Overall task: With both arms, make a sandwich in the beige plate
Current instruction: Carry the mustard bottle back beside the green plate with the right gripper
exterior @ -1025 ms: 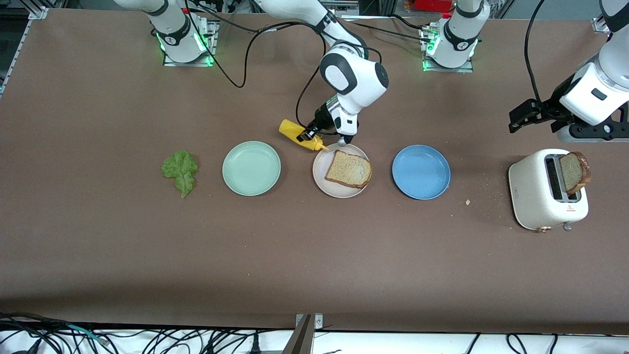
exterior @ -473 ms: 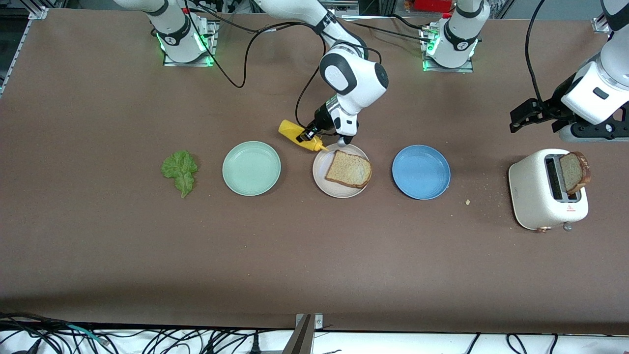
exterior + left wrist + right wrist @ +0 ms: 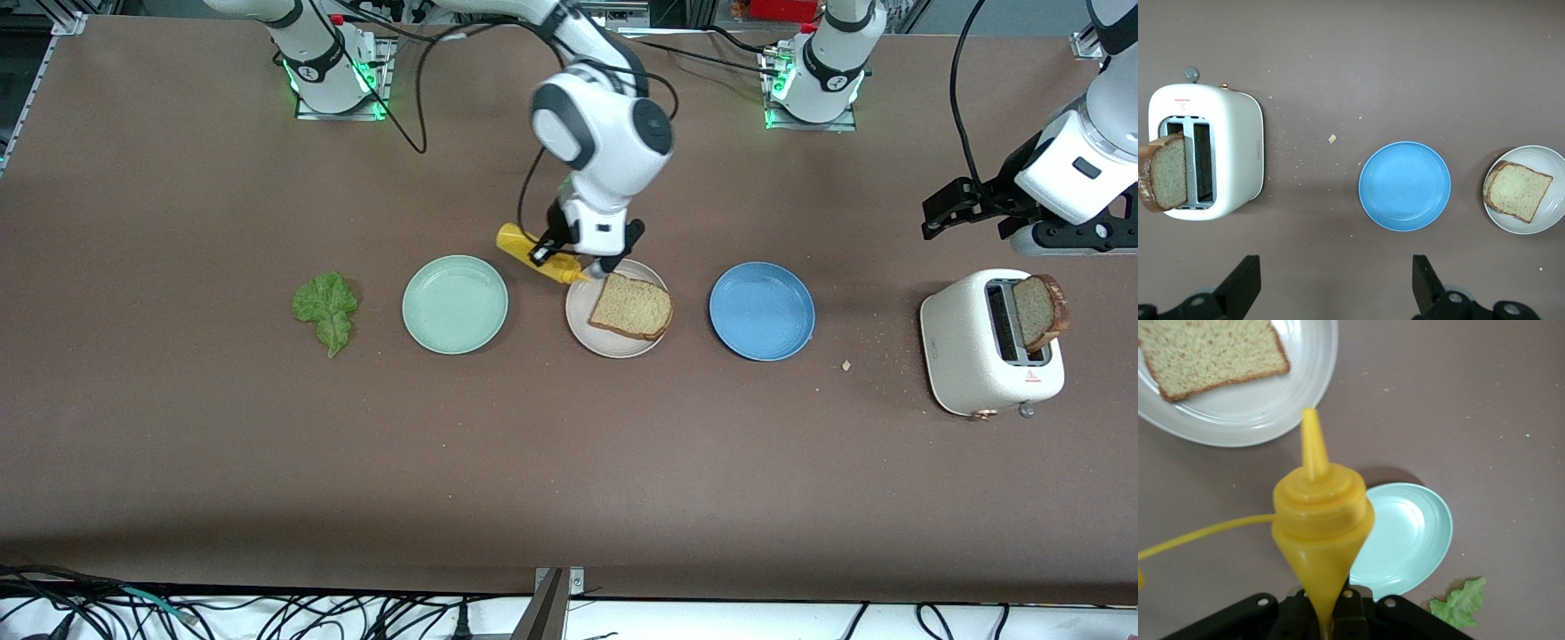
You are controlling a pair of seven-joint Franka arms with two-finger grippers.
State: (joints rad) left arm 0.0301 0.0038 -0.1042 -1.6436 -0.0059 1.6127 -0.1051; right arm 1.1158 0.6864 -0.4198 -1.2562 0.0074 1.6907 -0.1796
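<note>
One slice of bread (image 3: 631, 307) (image 3: 1211, 350) lies on the beige plate (image 3: 587, 329) (image 3: 1298, 387) (image 3: 1553, 212). My right gripper (image 3: 556, 251) (image 3: 1325, 617) is shut on a yellow squeeze bottle (image 3: 533, 253) (image 3: 1321, 513). The bottle is tilted, and its nozzle points at the plate's rim on the side toward the robots' bases. A second slice (image 3: 1038, 311) (image 3: 1165, 180) sticks out of the white toaster (image 3: 978, 351) (image 3: 1235, 153). My left gripper (image 3: 942, 212) (image 3: 1335, 283) hangs open and holds nothing, over bare table beside the toaster. The lettuce leaf (image 3: 326, 307) (image 3: 1461, 603) lies toward the right arm's end.
A mint-green plate (image 3: 454, 304) (image 3: 1408, 533) sits between the lettuce and the beige plate. A blue plate (image 3: 762, 310) (image 3: 1405, 185) sits between the beige plate and the toaster. Crumbs (image 3: 845, 364) lie near the toaster.
My right arm's wrist has swung toward the right arm's end, and the bottle has shifted slightly with it. The left arm has barely moved.
</note>
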